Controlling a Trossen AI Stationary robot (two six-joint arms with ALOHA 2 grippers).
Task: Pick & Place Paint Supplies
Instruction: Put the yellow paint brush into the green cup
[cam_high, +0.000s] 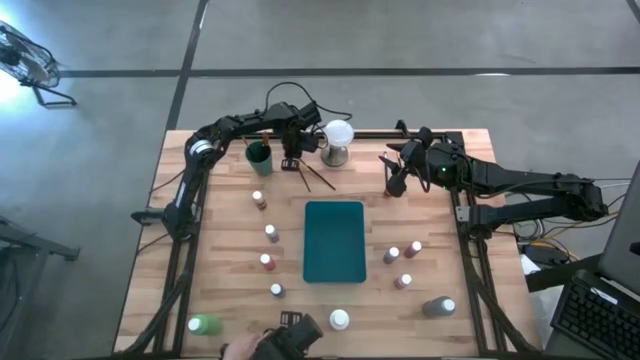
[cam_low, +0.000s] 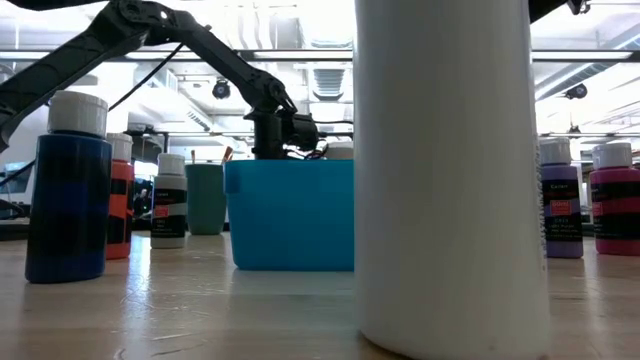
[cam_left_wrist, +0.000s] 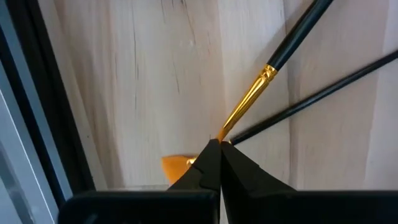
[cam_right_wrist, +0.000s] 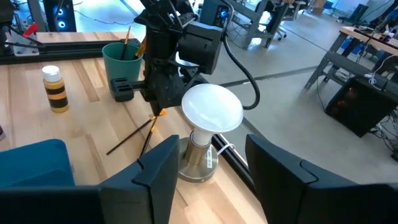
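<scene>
Here the left gripper (cam_left_wrist: 219, 144), fully shut, pinches one brush (cam_left_wrist: 249, 106) by its tip end with a second brush (cam_left_wrist: 323, 93) just beside it, presumably for lifting toward the nearby cup (cam_right_wrist: 122, 62), while the right gripper (cam_right_wrist: 205, 168) waits partly open.

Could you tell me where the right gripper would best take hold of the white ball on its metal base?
Probably the metal base, approached level from the front: the partly open right gripper already points toward it, and the white ball above looks too wide and round.
</scene>
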